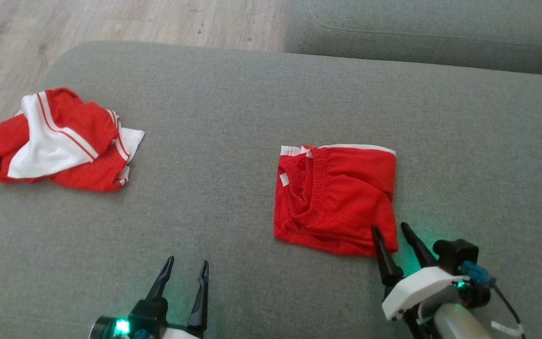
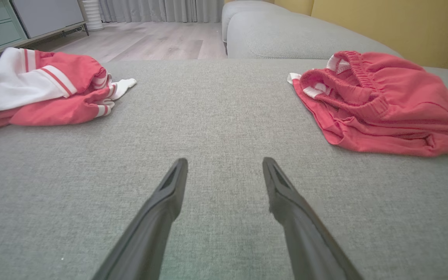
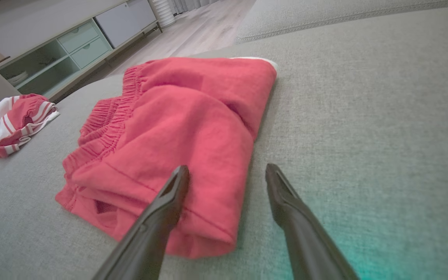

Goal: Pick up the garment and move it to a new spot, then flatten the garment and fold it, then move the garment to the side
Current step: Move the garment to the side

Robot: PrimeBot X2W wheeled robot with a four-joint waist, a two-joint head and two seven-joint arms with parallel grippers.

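My right claw (image 1: 389, 227) is spread wide and grasps nothing. It is at the near right corner of the folded red garment (image 1: 341, 197): one finger is over the cloth, the other over the bare grey sofa cushion (image 1: 214, 117) just beside it. I cannot tell if the finger touches the cloth. The garment lies flat on the cushion, right of the middle. My left claw (image 1: 188, 260) is released too, low over the bare cushion. A crumpled red and white garment (image 1: 59, 141) lies well apart, at the cushion's far left edge.
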